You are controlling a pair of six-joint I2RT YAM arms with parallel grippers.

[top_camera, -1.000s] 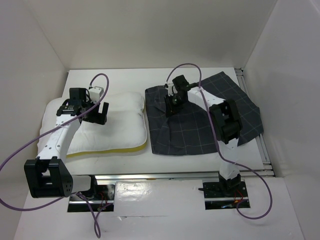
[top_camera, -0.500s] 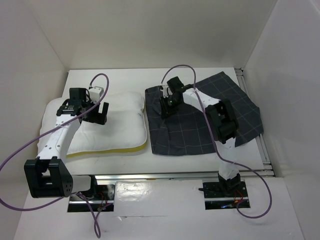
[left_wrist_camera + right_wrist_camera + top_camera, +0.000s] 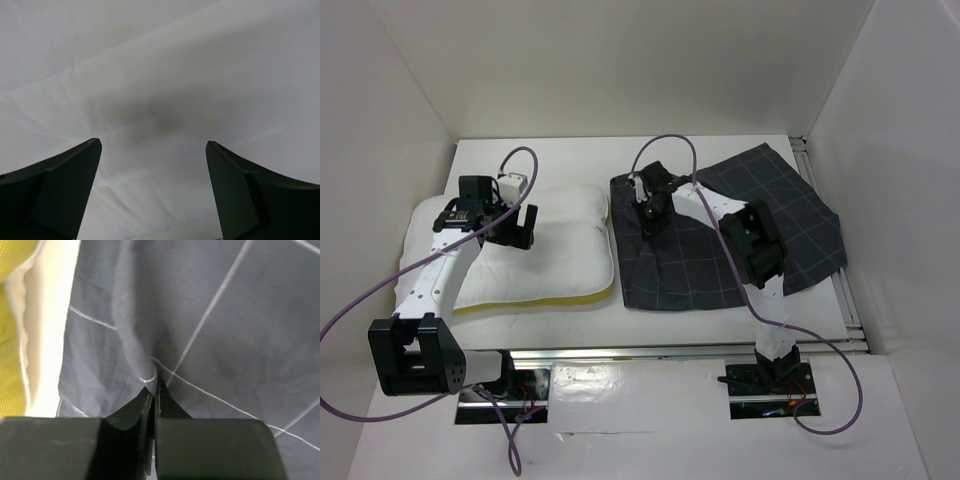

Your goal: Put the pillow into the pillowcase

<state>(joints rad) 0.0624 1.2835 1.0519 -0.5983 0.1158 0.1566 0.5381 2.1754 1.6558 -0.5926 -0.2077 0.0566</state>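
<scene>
Plain white walls close in the scene on three sides of the overhead view. They surround a white table that fills the middle of the frame, with a metal rail along its lower edge.

The pillow lies flat at centre left, its yellow band along the lower edge. The pillowcase is spread at centre right, just beside the pillow, its far corner reaching the upper right of the table (the cloth lies flat there).

The left arm rises from the lower left, trailing a purple cable. The left gripper hangs over the pillow with its jaws spread wide; its wrist view shows only white fabric between the dark fingers.

The right gripper sits at the pillowcase's left side. In its wrist view the jaws are pinched tight on a small raised fold of the grey cloth, and the pillow shows at the left edge.
</scene>
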